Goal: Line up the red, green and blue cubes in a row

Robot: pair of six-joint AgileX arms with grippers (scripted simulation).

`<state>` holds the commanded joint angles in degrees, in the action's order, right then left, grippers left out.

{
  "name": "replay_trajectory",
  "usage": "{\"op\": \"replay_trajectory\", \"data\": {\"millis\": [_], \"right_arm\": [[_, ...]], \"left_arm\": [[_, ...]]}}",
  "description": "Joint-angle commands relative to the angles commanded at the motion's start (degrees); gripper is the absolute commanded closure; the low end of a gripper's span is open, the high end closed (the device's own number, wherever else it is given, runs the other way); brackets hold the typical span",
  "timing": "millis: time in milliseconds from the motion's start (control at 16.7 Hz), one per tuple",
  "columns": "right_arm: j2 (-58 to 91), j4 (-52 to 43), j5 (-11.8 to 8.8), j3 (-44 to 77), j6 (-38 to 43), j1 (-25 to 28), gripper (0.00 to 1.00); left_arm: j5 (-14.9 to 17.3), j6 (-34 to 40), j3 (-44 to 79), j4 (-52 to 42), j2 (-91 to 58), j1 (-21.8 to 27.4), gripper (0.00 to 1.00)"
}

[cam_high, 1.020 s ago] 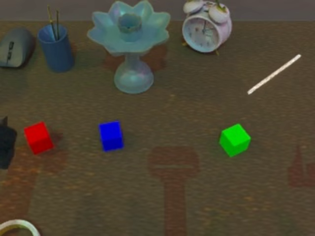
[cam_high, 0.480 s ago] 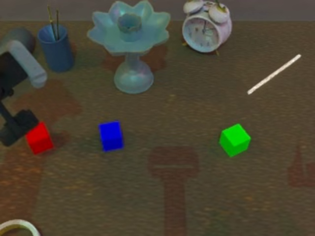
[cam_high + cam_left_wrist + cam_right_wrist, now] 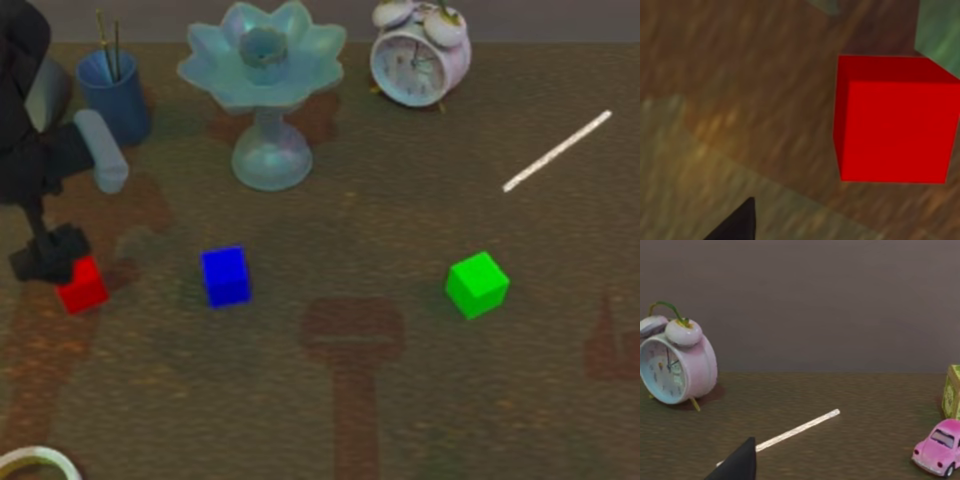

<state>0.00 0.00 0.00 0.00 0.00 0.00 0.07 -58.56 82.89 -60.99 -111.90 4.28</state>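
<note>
A brown patterned tabletop (image 3: 400,420) fills the top view, with a grey wall strip along the upper edge. At the far left of the frame the left arm reaches down from the upper left corner, and the left gripper (image 3: 48,256) hangs at mid-height, just over the upper left corner of the red cube (image 3: 83,287). Whether its fingers are spread or closed I cannot tell; the left wrist view shows only one dark fingertip (image 3: 735,225) low in the picture, clear of the cube, which fills that picture's right side. A pale curved rim (image 3: 35,460) peeks in at the lower left corner.

Behind the arm, in the upper left, stands a dull-blue cup (image 3: 113,95) with two thin sticks in it. The blue cube (image 3: 225,276) sits left of centre, well apart from the red one and roughly level with it. Above it, top centre, stands a pale blue flower-shaped stand (image 3: 262,90). A pink alarm clock (image 3: 420,55) sits at the upper right of centre. The green cube (image 3: 477,284) lies right of centre, turned slightly, well apart from the blue one. A white stick (image 3: 556,151) lies diagonally in the upper right.

The right gripper does not show in the top view; the right wrist view shows one dark fingertip (image 3: 737,465), so its state cannot be told. That view also takes in a pink toy car (image 3: 938,447).
</note>
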Motion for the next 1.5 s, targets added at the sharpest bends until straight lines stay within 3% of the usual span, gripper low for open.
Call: {"op": "replay_trajectory", "data": {"millis": [360,780,1080,1500], "right_arm": [[0.00,0.00,0.00,0.00,0.00,0.00,0.00],[0.00,0.00,0.00,0.00,0.00,0.00,0.00],[0.00,0.00,0.00,0.00,0.00,0.00,0.00],[0.00,0.00,0.00,0.00,0.00,0.00,0.00]], "left_arm": [[0.00,-0.02,-0.89,1.06,-0.27,-0.18,0.00],[0.05,-0.13,-9.19,16.65,-6.99,-0.10,0.00],[0.06,-0.22,-10.29,18.40,-8.11,-0.10,0.00],[0.06,-0.22,-10.29,18.40,-8.11,-0.10,0.53]]}}
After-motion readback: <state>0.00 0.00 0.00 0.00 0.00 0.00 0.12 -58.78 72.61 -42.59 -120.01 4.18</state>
